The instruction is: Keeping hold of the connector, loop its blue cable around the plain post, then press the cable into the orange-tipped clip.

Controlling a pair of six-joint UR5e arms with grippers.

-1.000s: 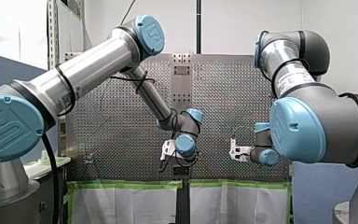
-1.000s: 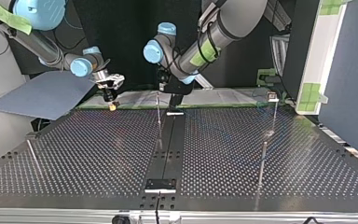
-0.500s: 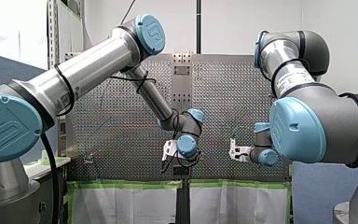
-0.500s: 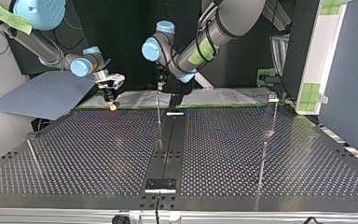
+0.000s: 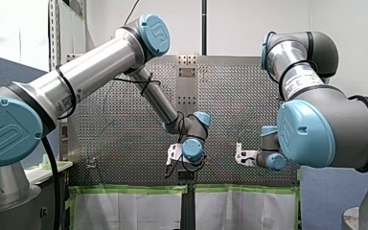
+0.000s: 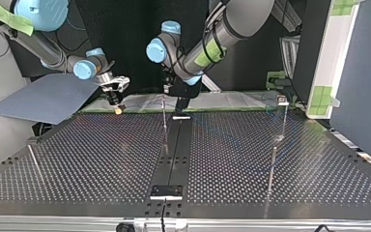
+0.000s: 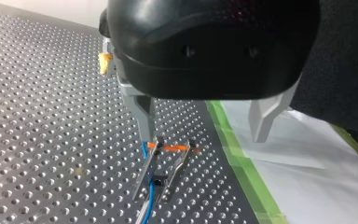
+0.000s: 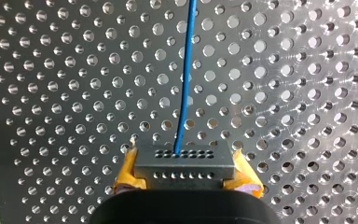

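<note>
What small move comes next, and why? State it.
Probably ease my left gripper down so one finger pushes the blue cable into the orange-tipped clip. Its open fingers hang just above the clip, the cable runs beside one prong, and my right gripper holds the connector.

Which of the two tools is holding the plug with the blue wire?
My right tool, the one with yellow pads, grips the grey connector. My left tool is open, holding nothing.

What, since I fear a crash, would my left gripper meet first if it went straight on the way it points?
Most likely the orange-tipped clip, which stands just ahead of the open left gripper, close to one finger, with the blue cable by it. Depth is unclear.
</note>
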